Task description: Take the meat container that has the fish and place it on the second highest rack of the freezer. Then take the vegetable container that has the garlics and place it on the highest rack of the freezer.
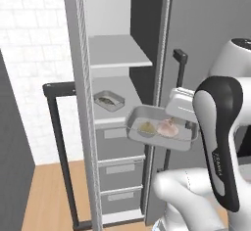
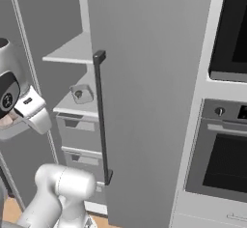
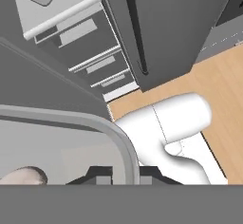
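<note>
left base view has the gripper (image 1: 188, 122) closed on the right rim of the vegetable container (image 1: 162, 127), a grey tray held in the air just in front of the open freezer (image 1: 122, 78). the garlics (image 1: 167, 127) lie inside it. the meat container (image 1: 109, 101) with the fish (image 1: 107, 101) sits on the second shelf, above the drawers (image 1: 120, 142). the highest rack (image 1: 117, 56) lies bare above it.
</note>
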You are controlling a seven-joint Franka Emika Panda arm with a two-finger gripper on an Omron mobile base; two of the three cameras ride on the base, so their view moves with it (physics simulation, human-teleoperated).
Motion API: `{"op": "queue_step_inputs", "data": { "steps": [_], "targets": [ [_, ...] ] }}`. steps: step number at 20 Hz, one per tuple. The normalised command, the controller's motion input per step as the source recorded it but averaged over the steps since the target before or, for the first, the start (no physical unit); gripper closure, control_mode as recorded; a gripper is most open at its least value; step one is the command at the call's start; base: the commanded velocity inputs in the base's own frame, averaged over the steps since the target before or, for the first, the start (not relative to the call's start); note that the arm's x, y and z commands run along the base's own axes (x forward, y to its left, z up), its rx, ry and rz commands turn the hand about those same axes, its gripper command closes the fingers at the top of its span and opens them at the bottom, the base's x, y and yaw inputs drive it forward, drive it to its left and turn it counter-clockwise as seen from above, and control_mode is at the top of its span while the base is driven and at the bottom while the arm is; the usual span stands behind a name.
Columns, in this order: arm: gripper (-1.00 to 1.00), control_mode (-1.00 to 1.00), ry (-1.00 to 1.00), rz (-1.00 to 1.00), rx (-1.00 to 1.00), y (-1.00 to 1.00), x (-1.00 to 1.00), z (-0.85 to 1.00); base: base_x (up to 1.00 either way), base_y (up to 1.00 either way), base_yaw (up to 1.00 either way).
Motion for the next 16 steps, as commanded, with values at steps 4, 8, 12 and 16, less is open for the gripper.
{"op": "queue_step_inputs", "data": {
  "steps": [4,8,12,16],
  "targets": [
    [1.0,1.0,0.0,0.0,0.0,0.0,0.0,0.0,0.78,0.08,0.0],
    [1.0,1.0,0.0,0.0,0.0,0.0,0.0,0.0,0.66,0.11,0.0],
    [1.0,-1.0,0.0,-0.05,0.0,0.04,0.0,0.01,0.06,0.15,-0.1],
    [1.0,-1.0,-0.07,-0.26,0.04,0.27,0.0,0.12,0.0,0.0,0.0]
  ]
}}
